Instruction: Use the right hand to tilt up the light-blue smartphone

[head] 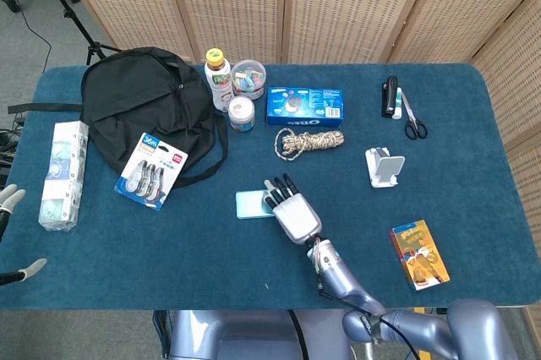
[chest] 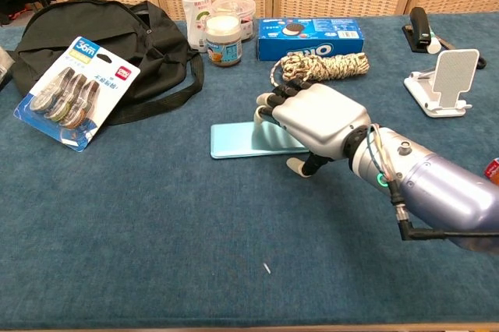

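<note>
The light-blue smartphone lies flat on the blue table, long side running left to right; its left part shows in the chest view. My right hand lies over the phone's right end and hides the camera corner. Its fingers reach across the phone's far edge, while the thumb sits at the near edge on the cloth. The phone is not lifted. My left hand shows only as pale fingertips at the far left edge, apart and holding nothing.
Just behind the phone lies a rope coil, then an Oreo box. A white phone stand stands to the right, an orange box near the front right. A black backpack and a tape pack lie left.
</note>
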